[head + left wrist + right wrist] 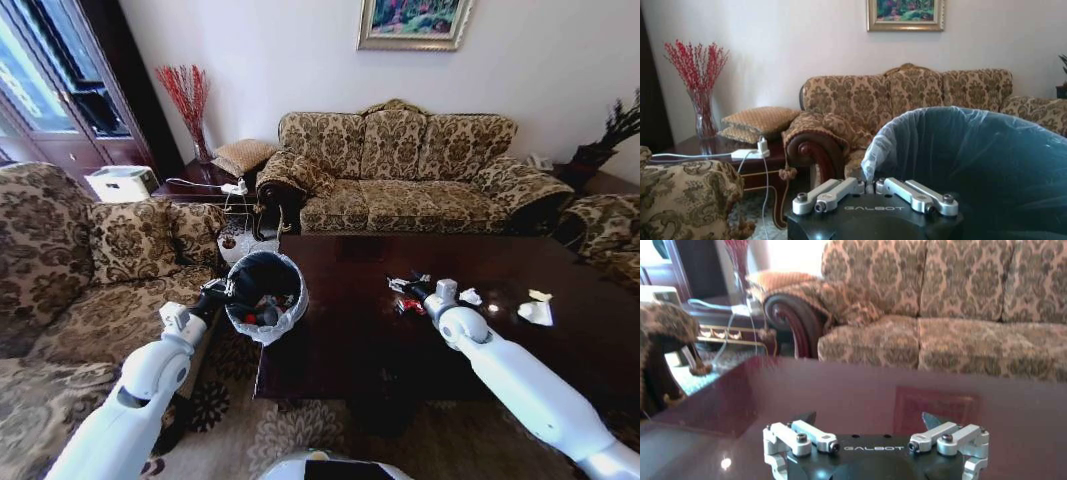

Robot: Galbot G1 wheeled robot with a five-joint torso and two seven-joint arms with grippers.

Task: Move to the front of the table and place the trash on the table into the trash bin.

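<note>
The trash bin (266,296) hangs just off the table's (340,350) left edge, pinched at its bag-lined rim by the left gripper (222,293), apparently to bring its mouth near the litter. Red-and-white wrappers (409,296) and two white tissues (537,310) lie on the tabletop. The right gripper (420,294) hovers with jaws spread wide over the wrappers.

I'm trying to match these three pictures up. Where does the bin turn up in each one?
Head view: the trash bin sits left of the table, at the left claw.
Left wrist view: its bagged rim fills the right side, gripped by the claw.
Right wrist view: no bin here.
Shared landmark: the patterned sofa.
</note>
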